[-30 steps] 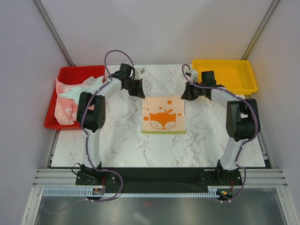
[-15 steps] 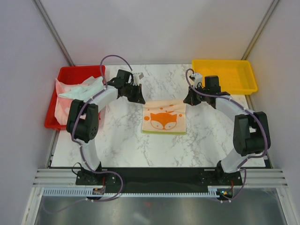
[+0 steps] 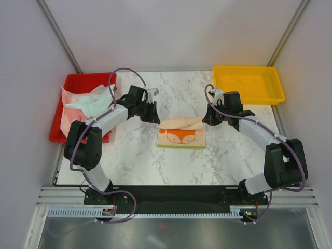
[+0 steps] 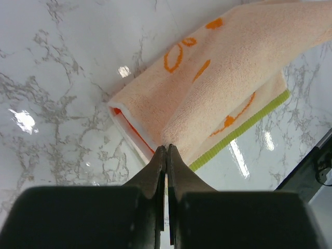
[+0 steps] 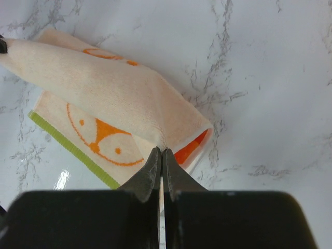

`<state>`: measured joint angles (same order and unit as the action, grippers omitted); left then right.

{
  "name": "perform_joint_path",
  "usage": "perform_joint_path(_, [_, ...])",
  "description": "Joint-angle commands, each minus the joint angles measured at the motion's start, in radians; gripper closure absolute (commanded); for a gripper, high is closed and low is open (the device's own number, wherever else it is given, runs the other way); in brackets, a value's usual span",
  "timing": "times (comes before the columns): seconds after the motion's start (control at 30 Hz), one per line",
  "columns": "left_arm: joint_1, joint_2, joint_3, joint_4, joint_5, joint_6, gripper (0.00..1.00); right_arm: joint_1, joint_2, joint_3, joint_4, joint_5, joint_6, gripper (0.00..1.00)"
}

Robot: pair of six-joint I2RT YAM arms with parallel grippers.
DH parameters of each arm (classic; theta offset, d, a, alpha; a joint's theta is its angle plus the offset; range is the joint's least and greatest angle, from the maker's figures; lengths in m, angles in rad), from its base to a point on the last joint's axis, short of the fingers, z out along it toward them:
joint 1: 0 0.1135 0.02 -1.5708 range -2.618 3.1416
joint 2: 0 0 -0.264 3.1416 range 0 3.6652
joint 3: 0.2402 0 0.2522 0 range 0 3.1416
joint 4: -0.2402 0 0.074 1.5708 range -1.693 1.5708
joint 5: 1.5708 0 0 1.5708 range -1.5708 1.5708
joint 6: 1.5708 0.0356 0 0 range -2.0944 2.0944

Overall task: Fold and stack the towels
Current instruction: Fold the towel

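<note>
Peach fox towel (image 3: 181,136), frame centre. My left gripper (image 3: 154,117) and right gripper (image 3: 207,120) each pinched closed around an upper corner; raised edge ran left-right, free green-trimmed edge lay toward frame bottom.

Drags peach towel (image 3: 179,124) far edge toward table (image 3: 135,155) near edge with left gripper (image 3: 155,119), right gripper (image 3: 206,121); half-covers fox print (image 3: 181,137).

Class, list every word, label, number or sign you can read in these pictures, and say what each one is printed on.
There is no readable text in any view.
peach towel: it carries only an orange animal-face print and a green edge stripe, with no letters.
red tray and yellow tray: no labels are visible.
heaped towels in the red tray: any marks are too small to tell.
</note>
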<state>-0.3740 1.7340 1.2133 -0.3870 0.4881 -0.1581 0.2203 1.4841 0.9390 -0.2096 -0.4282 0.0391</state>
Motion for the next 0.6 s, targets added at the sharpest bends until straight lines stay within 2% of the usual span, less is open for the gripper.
perform_joint_path(0.0, [-0.031,-0.051,-0.056,0.026,-0.037,-0.041,0.98,0.002,-0.05,-0.049,-0.039,0.054,0.07,1.0])
perform_joint_path(0.57, [-0.12,-0.143,-0.181,0.027,-0.158,-0.084,0.98,0.01,-0.157,-0.166,-0.082,0.008,0.182,1.0])
